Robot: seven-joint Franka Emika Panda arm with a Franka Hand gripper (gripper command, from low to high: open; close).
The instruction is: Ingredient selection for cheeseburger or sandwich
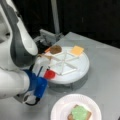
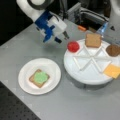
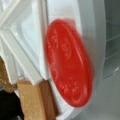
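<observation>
A white round segmented tray (image 2: 87, 75) sits on a grey table (image 2: 75, 105) and serves as the landmark here. In both front views a white paper plate (image 2: 26, 85) lies just beside the tray, toward the front view's bottom. On that plate rests the start of the sandwich (image 2: 39, 78): one tan bread square with a green lettuce blob (image 2: 40, 77) on top of it. So two of the ingredients appear to have been moved across, and the stack has no red layer and no top bread yet.

The rest is in the tray's compartments. A red tomato disc (image 2: 73, 46) lies in a segment at the tray's rim, on the side nearest the arm. A second bread square (image 2: 93, 40) fills the next segment along. A dark-brown round patty (image 2: 113, 50) and an orange cheese square (image 2: 112, 71) lie in segments on the tray's far side from the arm.

The gripper (image 2: 65, 35), mounted under a blue and white wrist, hangs just outside the tray's rim, close to the tomato disc and apart from it. It holds nothing that shows. Its fingers are spread. The wrist view is filled by the tomato disc (image 3: 68, 62), with the bread square's edge (image 3: 35, 100) beside it; the fingers do not show there.
</observation>
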